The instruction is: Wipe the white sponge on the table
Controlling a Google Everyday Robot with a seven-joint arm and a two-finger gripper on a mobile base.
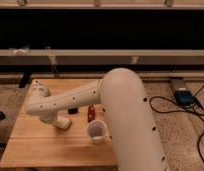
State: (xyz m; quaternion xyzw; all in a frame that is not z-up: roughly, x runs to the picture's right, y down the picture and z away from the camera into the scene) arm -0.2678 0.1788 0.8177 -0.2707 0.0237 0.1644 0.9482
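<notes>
- The gripper (63, 122) is seen low over the table (55, 150), at the end of the white arm (70, 100), in the left half of the tabletop.
- Whether the gripper is open, closed or gripping anything cannot be told; at its tip is seen only a pale block against the planks.
- The white sponge (41, 90) is taken to be the pale block at the tip of the gripper.
- A white cup (96, 130) is found upright to the right of the gripper, slightly nearer the front edge.
- A small red object (90, 113) is seen between the cup and the arm.
- A small dark object (72, 110) is placed just beyond the gripper.
</notes>
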